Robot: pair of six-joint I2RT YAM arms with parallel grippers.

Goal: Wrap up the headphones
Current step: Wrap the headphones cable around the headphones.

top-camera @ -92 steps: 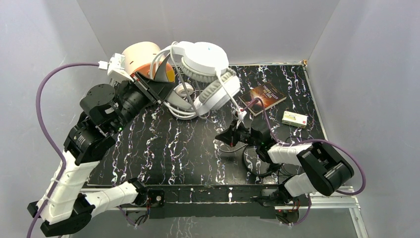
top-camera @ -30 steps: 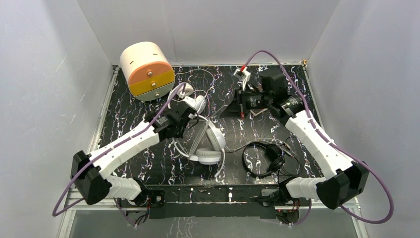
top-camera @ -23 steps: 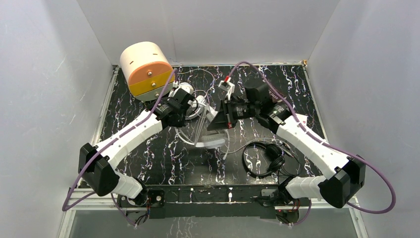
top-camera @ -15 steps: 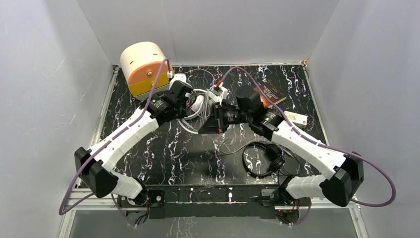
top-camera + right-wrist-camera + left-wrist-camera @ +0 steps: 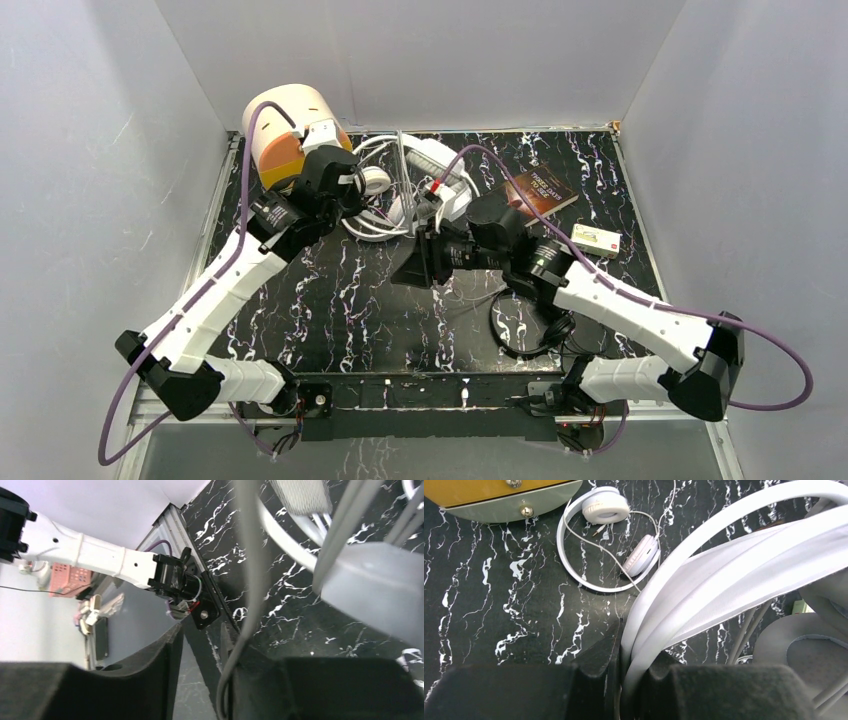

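Left pincer (image 5: 626,647) clamps the big white headphones (image 5: 734,575); right pincer (image 5: 202,640) half-open, their cord (image 5: 248,570) seemingly loose inside.

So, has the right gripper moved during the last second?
Yes. The right gripper moved left and toward the near edge, away from the book.

Seen from above, the left arm (image 5: 215,290) covers part of the drum (image 5: 280,105), the right arm (image 5: 620,305) hides much of the black pair (image 5: 553,326), and both wrists screen the big pair (image 5: 428,153). The title on the book (image 5: 541,192) and the label on the box (image 5: 596,240) are too small to read. In the left wrist view the big pair's band (image 5: 734,575) runs off the top and right edges. In the right wrist view the cord (image 5: 248,570) is blurred.
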